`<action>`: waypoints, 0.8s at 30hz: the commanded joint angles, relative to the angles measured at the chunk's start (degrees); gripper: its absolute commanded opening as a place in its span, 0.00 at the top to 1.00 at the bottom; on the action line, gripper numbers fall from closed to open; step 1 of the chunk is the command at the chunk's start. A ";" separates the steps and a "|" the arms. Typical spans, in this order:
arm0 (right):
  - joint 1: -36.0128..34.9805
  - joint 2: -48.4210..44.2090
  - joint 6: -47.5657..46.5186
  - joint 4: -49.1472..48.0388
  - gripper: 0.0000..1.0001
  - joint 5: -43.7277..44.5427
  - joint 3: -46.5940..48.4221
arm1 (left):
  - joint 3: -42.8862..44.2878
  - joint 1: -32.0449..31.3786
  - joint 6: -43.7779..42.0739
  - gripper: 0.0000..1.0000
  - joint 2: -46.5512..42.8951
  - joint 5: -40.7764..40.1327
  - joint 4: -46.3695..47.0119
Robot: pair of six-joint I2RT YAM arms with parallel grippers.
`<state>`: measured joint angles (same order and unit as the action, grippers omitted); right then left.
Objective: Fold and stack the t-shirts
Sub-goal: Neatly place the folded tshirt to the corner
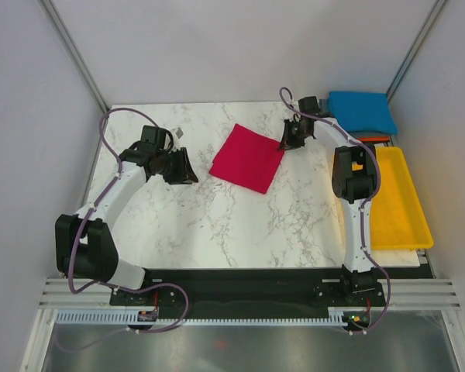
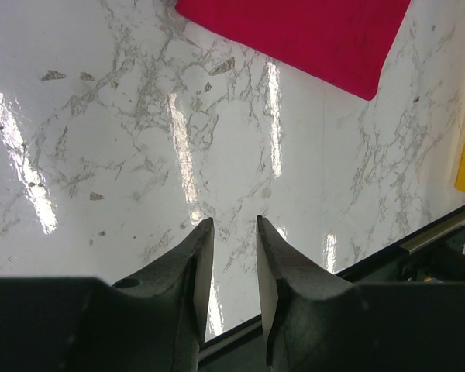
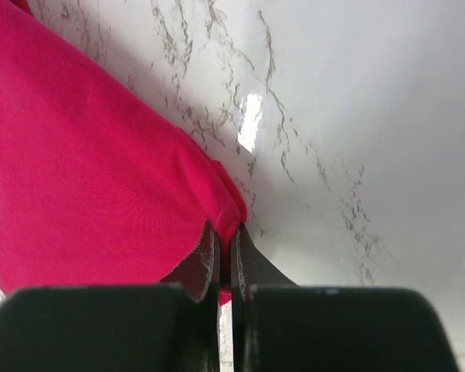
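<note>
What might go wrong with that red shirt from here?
1. The right gripper pinches only the very corner of the red shirt, so the cloth may slip out when pulled.
2. The left gripper hangs open over bare table, away from the shirt. Lifted by one corner alone, the folded shirt may sag open or drag.

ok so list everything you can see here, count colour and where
red t-shirt: 1, crimson, folded flat, middle of the table
blue t-shirt: 1, bright blue, folded, far right corner
tray: 1, yellow, along the right edge
table: 1, white marble pattern, under everything
left gripper: 1, black, open, holding nothing, over bare table left of the red t-shirt
right gripper: 1, black, shut on the red t-shirt's right corner
</note>
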<state>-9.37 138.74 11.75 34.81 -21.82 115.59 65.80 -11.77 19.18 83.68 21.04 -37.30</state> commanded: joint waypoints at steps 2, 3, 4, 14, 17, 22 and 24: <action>-0.65 -8.21 -0.94 1.67 1.00 3.71 -3.08 | -0.41 -0.10 -2.48 0.64 -2.47 0.15 1.88; -0.57 -10.74 -1.02 1.41 1.00 4.33 -3.44 | -0.58 -0.10 -2.48 0.64 -2.29 0.32 2.14; -0.65 -11.90 -0.94 1.49 1.00 5.20 -3.70 | -0.59 -0.10 -2.39 0.64 -1.77 0.93 2.14; 0.05 -20.52 -5.85 6.41 1.00 16.90 0.07 | -0.67 -0.10 -2.74 0.62 -2.73 3.04 2.14; 0.75 -20.88 -8.40 7.29 1.00 18.74 2.53 | -0.76 -0.10 -2.57 0.62 -2.29 4.54 2.14; 2.24 -19.39 -13.24 9.31 1.00 21.47 9.98 | -0.76 -0.01 -2.48 0.62 -2.55 4.63 2.14; 3.21 -18.07 -14.73 10.54 1.00 22.79 13.85 | -0.76 -0.10 -2.57 0.62 -2.47 4.80 2.06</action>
<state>-7.51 120.84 1.28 44.86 -2.48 121.95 65.19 -11.77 19.14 82.76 24.18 -36.77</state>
